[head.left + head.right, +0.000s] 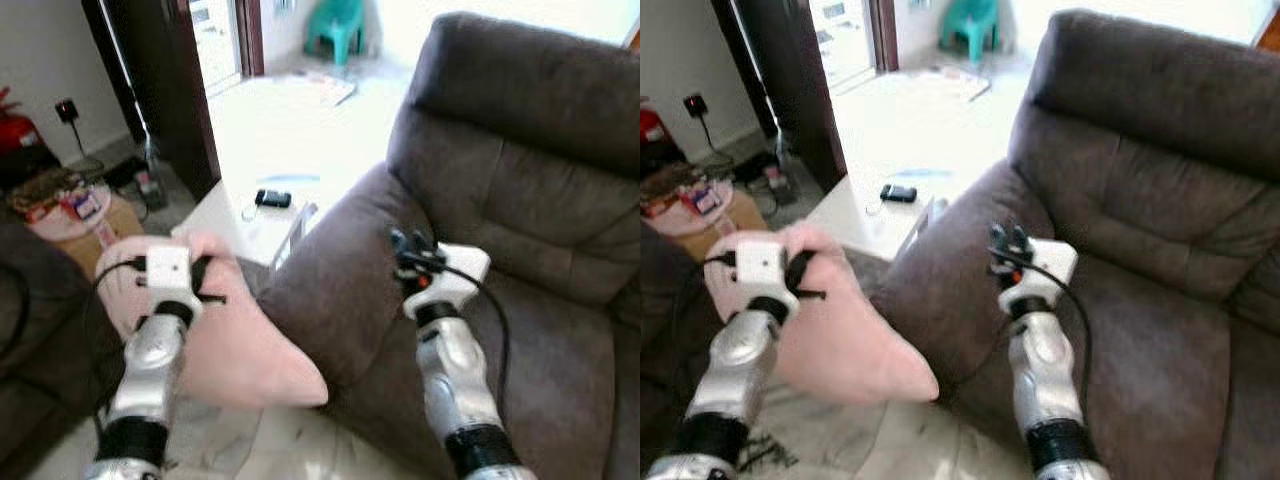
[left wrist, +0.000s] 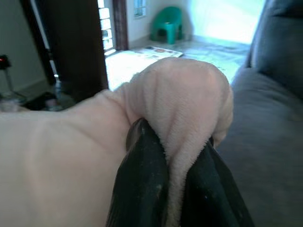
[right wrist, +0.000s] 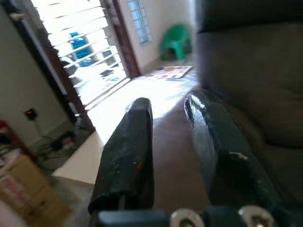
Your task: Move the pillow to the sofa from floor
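Well, the left gripper (image 2: 173, 182) pinches one fold of the soft pink plush pillow (image 1: 235, 350), lower left, beside the dark brown fabric sofa (image 1: 520, 260). The right gripper (image 3: 173, 137) hovers empty, fingers parted. That thin pinch could slip mid-swing.

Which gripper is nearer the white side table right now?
Left. The left gripper, clamped on the pink pillow, is just short of the white side table; the right gripper is over the sofa armrest.

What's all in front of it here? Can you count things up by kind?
Pillows: 1, pink, pinched in the left tool
Sofas: 2, dark brown
Tools: 2; the right tool holds nothing
Green chairs: 1
Total: 6
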Controlling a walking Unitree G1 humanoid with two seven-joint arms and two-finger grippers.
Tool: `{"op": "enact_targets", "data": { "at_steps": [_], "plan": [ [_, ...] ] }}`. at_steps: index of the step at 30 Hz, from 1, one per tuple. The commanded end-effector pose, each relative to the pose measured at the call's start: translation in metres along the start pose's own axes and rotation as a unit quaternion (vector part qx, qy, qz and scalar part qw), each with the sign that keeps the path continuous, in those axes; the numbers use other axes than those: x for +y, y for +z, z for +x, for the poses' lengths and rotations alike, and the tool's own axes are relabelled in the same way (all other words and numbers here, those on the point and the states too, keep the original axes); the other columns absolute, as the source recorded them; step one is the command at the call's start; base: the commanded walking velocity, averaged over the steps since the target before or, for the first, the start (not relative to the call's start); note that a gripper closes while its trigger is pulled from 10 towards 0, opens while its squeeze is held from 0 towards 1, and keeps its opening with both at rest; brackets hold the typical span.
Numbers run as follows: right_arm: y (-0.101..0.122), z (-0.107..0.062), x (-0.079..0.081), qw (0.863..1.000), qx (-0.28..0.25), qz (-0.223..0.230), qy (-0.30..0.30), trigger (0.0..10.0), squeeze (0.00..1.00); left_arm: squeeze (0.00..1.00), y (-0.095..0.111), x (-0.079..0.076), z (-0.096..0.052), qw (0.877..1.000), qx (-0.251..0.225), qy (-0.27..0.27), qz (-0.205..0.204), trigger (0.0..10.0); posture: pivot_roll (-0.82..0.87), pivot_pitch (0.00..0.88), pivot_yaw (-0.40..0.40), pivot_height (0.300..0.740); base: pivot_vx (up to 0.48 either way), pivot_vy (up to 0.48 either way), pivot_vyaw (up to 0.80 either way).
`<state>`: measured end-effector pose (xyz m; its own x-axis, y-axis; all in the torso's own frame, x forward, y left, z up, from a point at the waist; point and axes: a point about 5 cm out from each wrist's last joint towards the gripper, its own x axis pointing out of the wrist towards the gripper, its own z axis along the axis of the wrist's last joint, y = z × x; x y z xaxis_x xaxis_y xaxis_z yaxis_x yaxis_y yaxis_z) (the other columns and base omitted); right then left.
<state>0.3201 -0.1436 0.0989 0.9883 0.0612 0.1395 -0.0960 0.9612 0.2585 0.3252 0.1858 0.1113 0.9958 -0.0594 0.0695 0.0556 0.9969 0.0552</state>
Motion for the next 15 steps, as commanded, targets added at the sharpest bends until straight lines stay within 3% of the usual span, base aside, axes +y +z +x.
{"op": "enact_targets", "data": {
  "at_steps": [1,15],
  "plan": [
    [-0.0002,0.001,0.0039,1.0,0.0,0.005,0.003,10.0,0.0,0.0,0.0245,-0.002,0.0073,0.998,-0.056,-0.009,0.005,10.0,0.12,0.0,-0.044,0.74,0.0,0.0,0.0],
    [-0.0002,0.001,0.0039,1.0,0.0,0.005,0.003,10.0,0.0,0.0,0.0245,-0.002,0.0073,0.998,-0.056,-0.009,0.005,10.0,0.12,0.0,-0.044,0.74,0.0,0.0,0.0]
  ]
}}
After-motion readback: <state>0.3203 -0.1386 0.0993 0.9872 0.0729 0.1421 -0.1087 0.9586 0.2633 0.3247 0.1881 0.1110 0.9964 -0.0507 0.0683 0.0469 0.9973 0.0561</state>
